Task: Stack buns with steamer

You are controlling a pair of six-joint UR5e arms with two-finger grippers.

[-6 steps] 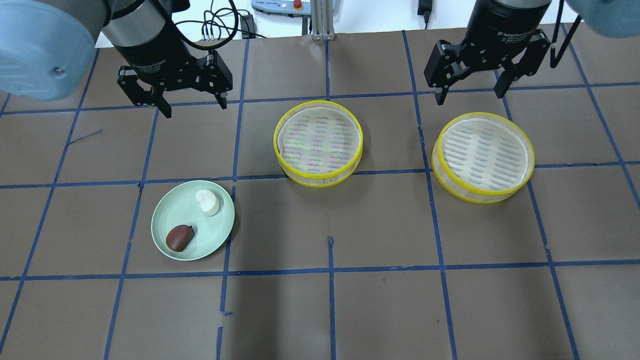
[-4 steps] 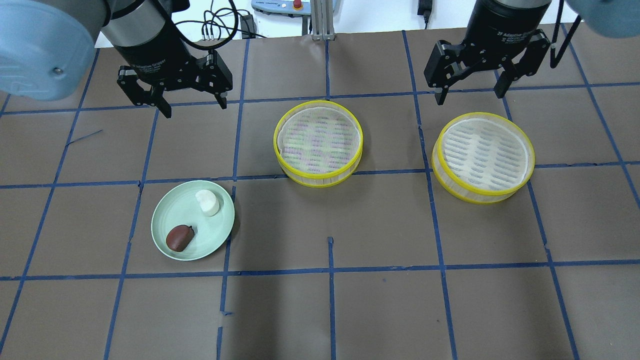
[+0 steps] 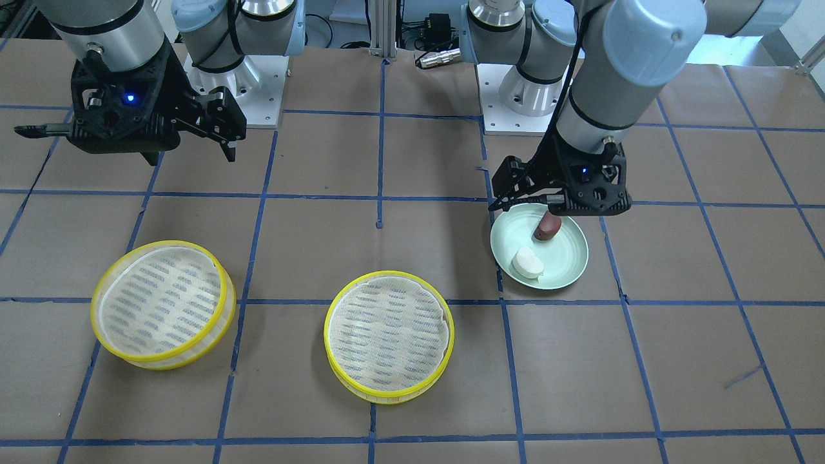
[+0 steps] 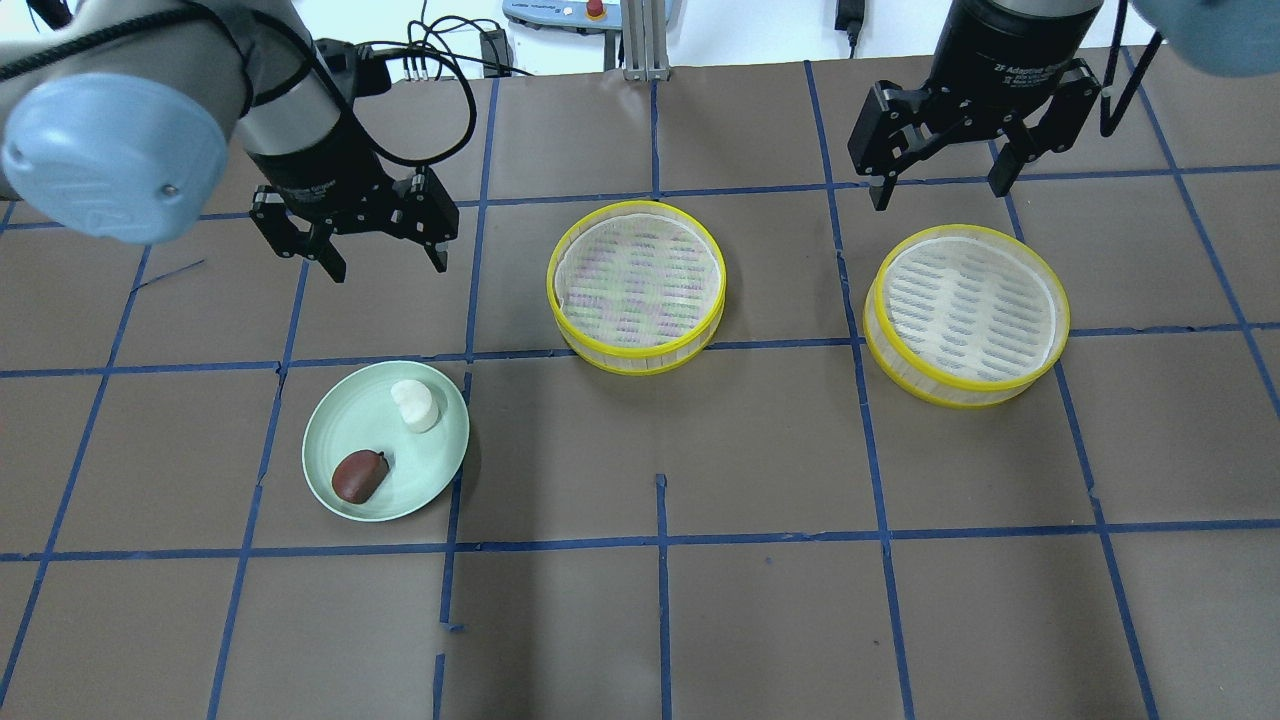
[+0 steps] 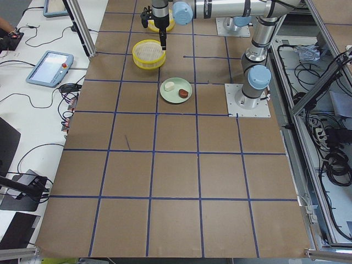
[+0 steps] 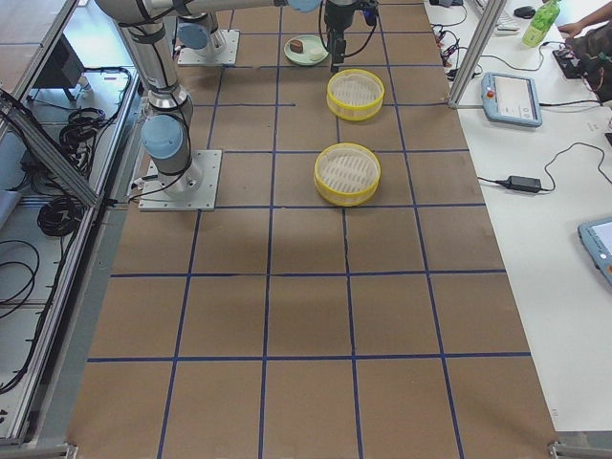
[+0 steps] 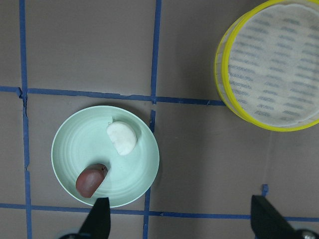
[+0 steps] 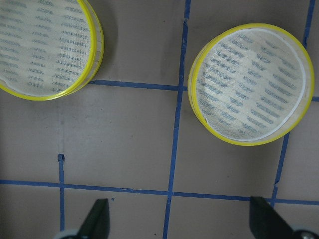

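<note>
A pale green plate (image 4: 345,425) holds a white bun (image 4: 415,405) and a dark reddish-brown bun (image 4: 358,476). Two empty yellow-rimmed steamer trays stand apart: one at the middle (image 4: 637,285), one on the right (image 4: 967,312). My left gripper (image 4: 389,267) is open and empty, in the air behind the plate. Its wrist view shows the plate (image 7: 75,144), both buns (image 7: 122,138) (image 7: 89,180) and the middle tray (image 7: 271,64). My right gripper (image 4: 939,194) is open and empty, behind the right tray. In the front-facing view the left gripper partly hides the brown bun (image 3: 548,225).
The brown table mat (image 4: 700,600) carries a grid of blue tape lines. Cables and a control box (image 4: 560,12) lie past the table's far edge. The robot bases (image 3: 515,96) stand at the table's robot side.
My left arm has moved toward the plate, lower in the overhead view, gripper still open. The right arm, buns and trays have not moved.
</note>
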